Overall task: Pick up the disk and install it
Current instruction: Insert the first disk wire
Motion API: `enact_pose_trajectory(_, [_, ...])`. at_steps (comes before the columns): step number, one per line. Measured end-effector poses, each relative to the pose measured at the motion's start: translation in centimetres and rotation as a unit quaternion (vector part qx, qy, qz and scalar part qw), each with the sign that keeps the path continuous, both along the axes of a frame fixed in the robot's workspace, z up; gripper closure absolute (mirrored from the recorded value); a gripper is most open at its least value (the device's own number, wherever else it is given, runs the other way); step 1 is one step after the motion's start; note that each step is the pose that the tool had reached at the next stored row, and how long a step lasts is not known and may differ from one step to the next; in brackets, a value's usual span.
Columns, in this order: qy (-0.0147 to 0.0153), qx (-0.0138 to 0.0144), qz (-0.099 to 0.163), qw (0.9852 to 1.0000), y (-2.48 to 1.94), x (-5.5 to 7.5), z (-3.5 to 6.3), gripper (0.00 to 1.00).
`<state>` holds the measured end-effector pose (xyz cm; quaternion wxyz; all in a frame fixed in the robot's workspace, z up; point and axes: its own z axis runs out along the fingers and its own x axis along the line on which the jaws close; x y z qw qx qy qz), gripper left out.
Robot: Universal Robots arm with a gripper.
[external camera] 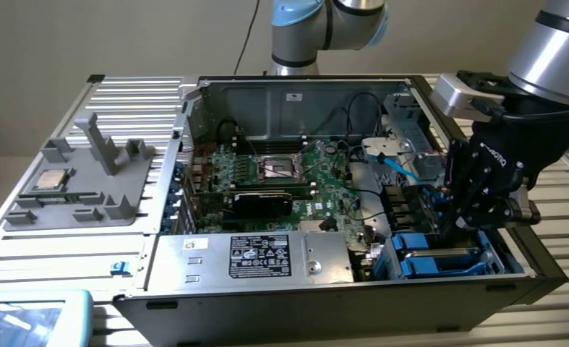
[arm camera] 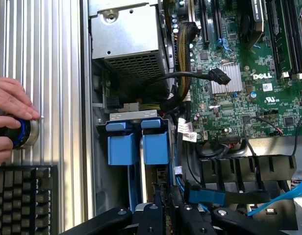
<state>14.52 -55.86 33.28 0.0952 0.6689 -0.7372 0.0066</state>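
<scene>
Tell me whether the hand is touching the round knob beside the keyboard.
Touching. In the wrist view the hand rests its fingers on the black, blue-ringed knob, with no gap between them.

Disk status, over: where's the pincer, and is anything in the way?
Pincer low in the case, over the drive bay. Disk in blue carrier, in the bay under it. Blue cable close alongside.
</scene>
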Motion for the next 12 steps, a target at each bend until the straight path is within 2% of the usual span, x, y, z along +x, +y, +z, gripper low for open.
enact_pose_trajectory(12, [-0.0015,0.0005,0.000,1.0000,0.00,-0.21,-0.12,0.84])
